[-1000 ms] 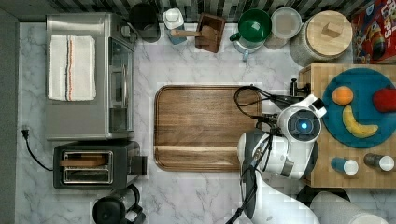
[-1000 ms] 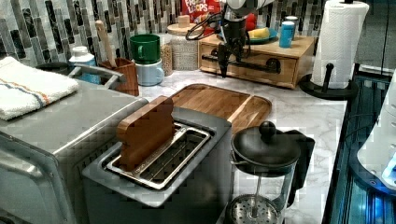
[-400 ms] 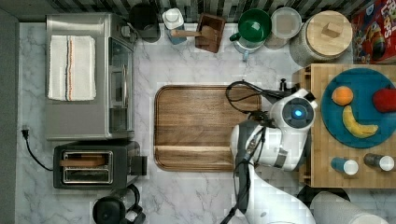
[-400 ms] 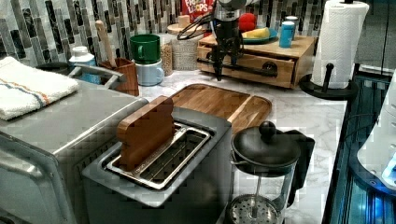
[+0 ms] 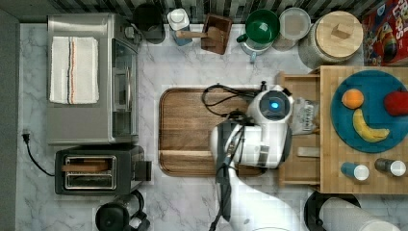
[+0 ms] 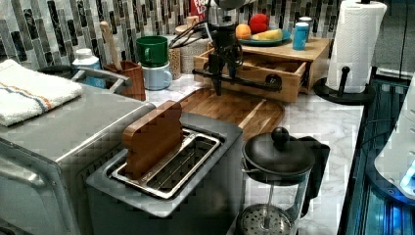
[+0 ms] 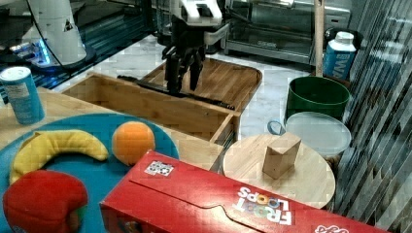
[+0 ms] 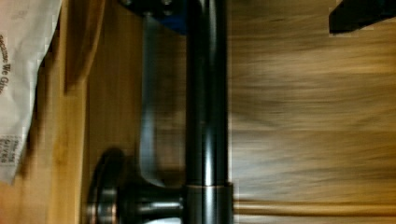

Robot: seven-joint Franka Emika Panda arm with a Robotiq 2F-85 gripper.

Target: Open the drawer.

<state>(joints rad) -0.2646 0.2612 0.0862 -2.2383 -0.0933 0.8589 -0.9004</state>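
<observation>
The light wood drawer (image 5: 299, 85) stands pulled partly out of its bamboo box, its pale inside (image 7: 145, 99) showing in the right view. A white paper packet (image 5: 304, 115) lies in it. The long black bar handle (image 6: 254, 83) runs across its front. My gripper (image 7: 183, 82) hangs straight down over that handle with its fingers spread, open. In the wrist view one grey finger (image 8: 152, 107) sits between the drawer front and the handle bar (image 8: 208, 93). The other finger (image 8: 359, 14) stands well off on the far side. In the top view my arm covers the drawer's front.
The dark walnut board (image 5: 192, 130) lies right in front of the drawer, under the handle. A blue plate (image 5: 370, 144) with fruit and two small cans sit on the box top. A toaster (image 5: 96, 168), toaster oven (image 5: 91, 79), green mug (image 5: 262, 26) and paper towel roll (image 6: 359, 39) stand around.
My arm has moved toward the top view's left, over the walnut board, and the drawer has slid out with it from shut to partly open.
</observation>
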